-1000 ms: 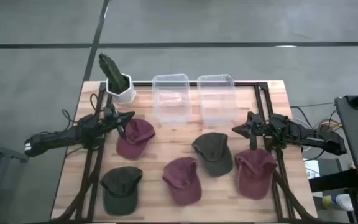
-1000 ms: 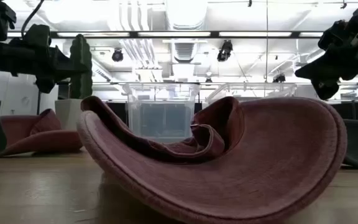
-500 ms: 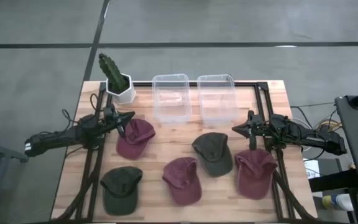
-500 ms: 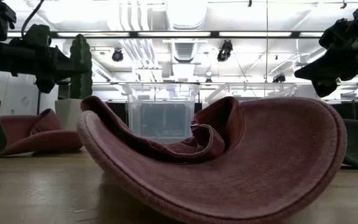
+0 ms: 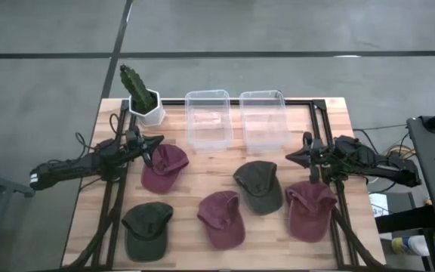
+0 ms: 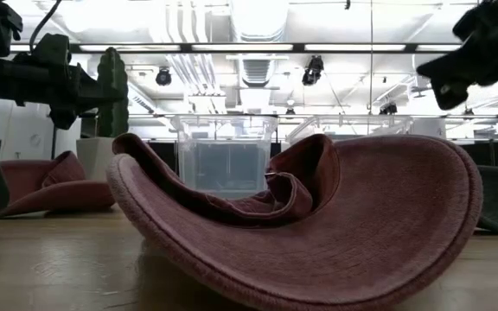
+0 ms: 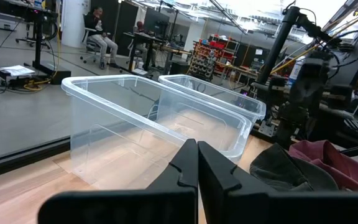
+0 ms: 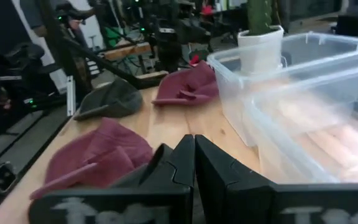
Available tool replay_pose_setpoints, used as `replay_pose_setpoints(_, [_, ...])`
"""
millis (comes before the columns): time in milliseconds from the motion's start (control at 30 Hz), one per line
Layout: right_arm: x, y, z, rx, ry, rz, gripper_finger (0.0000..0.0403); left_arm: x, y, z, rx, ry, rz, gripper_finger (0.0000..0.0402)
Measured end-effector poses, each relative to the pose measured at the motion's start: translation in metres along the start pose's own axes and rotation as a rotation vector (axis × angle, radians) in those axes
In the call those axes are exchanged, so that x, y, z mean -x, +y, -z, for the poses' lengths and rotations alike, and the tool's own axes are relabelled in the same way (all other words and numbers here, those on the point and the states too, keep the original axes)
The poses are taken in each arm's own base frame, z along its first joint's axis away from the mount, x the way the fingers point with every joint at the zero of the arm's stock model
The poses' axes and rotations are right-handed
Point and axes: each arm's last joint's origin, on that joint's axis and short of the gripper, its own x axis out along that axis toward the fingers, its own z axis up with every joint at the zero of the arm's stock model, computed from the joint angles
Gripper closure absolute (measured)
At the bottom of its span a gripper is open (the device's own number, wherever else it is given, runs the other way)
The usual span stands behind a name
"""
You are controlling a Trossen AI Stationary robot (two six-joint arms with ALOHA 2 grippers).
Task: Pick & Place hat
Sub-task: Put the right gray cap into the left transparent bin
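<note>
Five hats lie on the wooden table (image 5: 202, 170): maroon ones at left (image 5: 163, 166), near centre (image 5: 221, 219) and right (image 5: 310, 208), a dark green one (image 5: 148, 230) at the near left, and an olive one (image 5: 259, 185). My left gripper (image 5: 157, 141) hovers shut just beyond the left maroon hat's far-left edge; its closed fingers (image 7: 197, 155) show in the left wrist view. My right gripper (image 5: 291, 157) hangs shut in the air at the right, above the gap between the olive and right maroon hats, fingers (image 8: 193, 149) together. Neither touches a hat.
Two clear plastic bins (image 5: 208, 119) (image 5: 263, 119) stand side by side at the far middle. A cactus in a white pot (image 5: 143, 102) stands at the far left corner. A black metal frame (image 5: 325, 113) runs along the table's sides. Bare wood shows between the hats.
My right gripper has risen and drawn back a little toward the table's right edge, still shut. The hats lie as before.
</note>
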Motion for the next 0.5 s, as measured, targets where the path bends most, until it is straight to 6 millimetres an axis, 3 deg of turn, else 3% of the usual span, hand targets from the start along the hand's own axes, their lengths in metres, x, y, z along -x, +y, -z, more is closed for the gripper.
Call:
replay_pose_setpoints(267, [0.002,0.013,-0.040,-0.022,0.155,-0.014,0.0394,0.000,0.000,0.000,0.000,0.000,0.000,0.0400])
replay_pose_setpoints(500, [-0.029,0.024,-0.074,-0.176,0.371,0.009,0.0394,0.000,0.000,0.000,0.000,0.000,0.000,0.0400])
